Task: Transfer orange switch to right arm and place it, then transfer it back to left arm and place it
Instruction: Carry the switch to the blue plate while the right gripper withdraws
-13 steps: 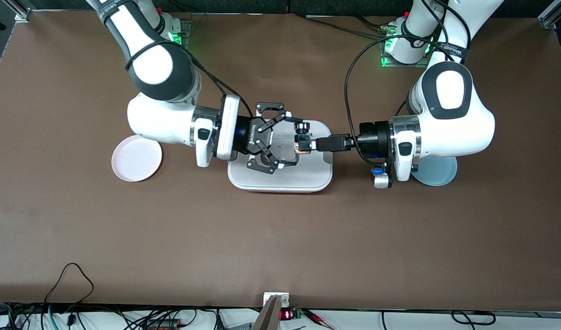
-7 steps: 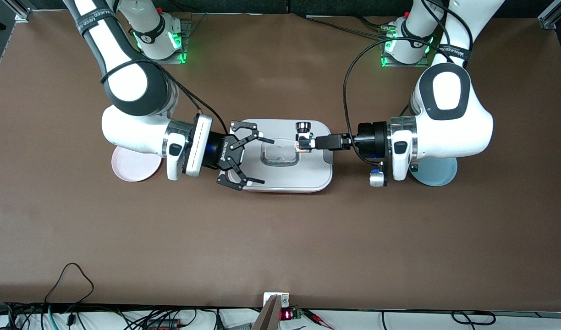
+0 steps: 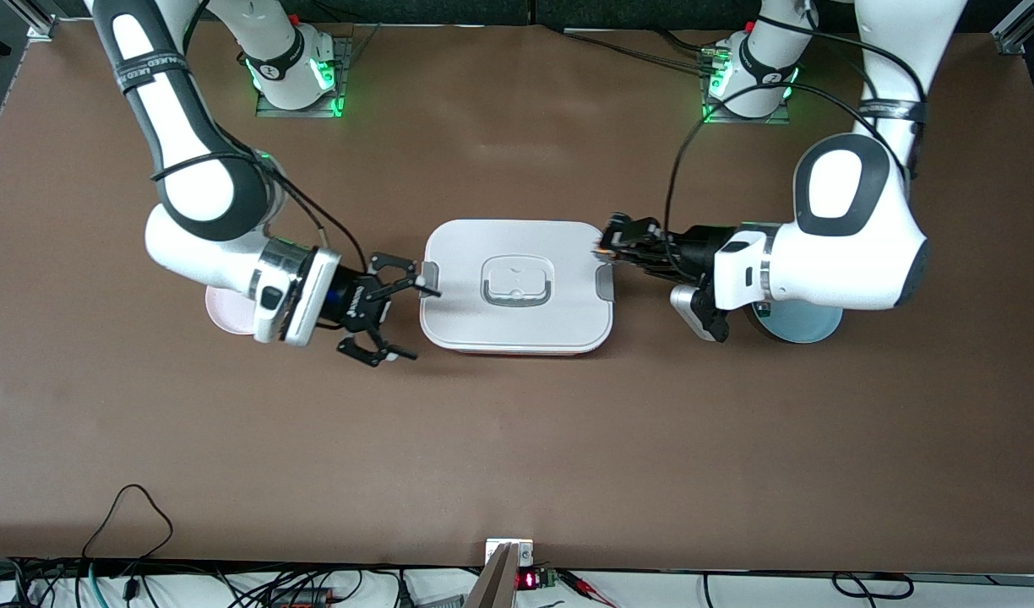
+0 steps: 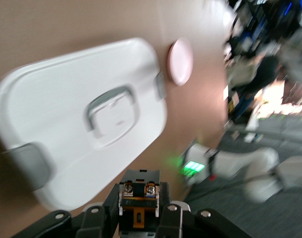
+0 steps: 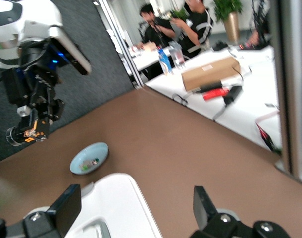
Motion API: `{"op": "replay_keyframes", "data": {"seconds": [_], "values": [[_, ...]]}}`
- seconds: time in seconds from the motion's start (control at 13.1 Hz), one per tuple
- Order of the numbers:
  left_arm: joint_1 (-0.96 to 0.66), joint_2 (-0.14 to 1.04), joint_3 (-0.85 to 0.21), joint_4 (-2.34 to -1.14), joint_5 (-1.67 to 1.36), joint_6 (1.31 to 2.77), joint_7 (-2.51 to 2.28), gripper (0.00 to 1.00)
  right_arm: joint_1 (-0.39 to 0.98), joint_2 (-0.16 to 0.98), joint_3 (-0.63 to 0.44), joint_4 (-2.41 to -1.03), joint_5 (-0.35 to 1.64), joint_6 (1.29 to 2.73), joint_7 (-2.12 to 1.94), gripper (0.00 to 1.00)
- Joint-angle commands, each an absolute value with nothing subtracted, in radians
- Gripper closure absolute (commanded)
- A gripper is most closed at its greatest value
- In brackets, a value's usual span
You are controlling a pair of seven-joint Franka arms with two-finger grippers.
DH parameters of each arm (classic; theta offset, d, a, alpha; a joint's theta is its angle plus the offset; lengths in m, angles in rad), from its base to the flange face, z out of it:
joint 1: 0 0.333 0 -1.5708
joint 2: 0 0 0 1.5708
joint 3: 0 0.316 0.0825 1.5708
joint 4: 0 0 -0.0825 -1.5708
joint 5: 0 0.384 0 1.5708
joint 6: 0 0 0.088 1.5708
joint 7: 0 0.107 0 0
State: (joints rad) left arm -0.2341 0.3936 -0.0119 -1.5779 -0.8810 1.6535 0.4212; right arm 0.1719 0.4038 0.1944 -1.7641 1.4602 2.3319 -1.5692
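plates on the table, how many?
2. The pink plate lies toward the right arm's end of the table, partly under that arm. The blue plate lies toward the left arm's end, mostly under the left arm. The box sits between them.

the box (image 3: 517, 287) sat mid-table between the two grippers, below the straight line from one to the other; the left gripper (image 3: 612, 245) hung at its edge toward the left arm's end, the right gripper (image 3: 403, 317) just beside its other end; bare brown table (image 3: 517, 456) lay open nearer the camera; the pink plate (image 3: 221, 308) and blue plate (image 3: 800, 325) sat under the wrists.
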Motion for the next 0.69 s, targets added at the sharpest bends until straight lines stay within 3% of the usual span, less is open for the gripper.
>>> {"op": "replay_keyframes", "data": {"seconds": [0.0,0.38,0.61], "values": [[-0.174,0.394,-0.015,-1.575,-0.700,1.557,0.648,0.96,0.175,0.370,0.160,-1.778,1.231,2.341,-1.300,0.00],[-0.104,0.393,-0.015,-1.574,-0.338,1.463,0.963,0.97,0.175,0.353,0.155,-1.778,0.863,2.310,-0.745,0.00],[-0.058,0.394,-0.015,-1.582,-0.180,1.479,1.176,0.98,0.189,0.347,0.098,-1.734,0.653,2.162,-0.429,0.00]]}}
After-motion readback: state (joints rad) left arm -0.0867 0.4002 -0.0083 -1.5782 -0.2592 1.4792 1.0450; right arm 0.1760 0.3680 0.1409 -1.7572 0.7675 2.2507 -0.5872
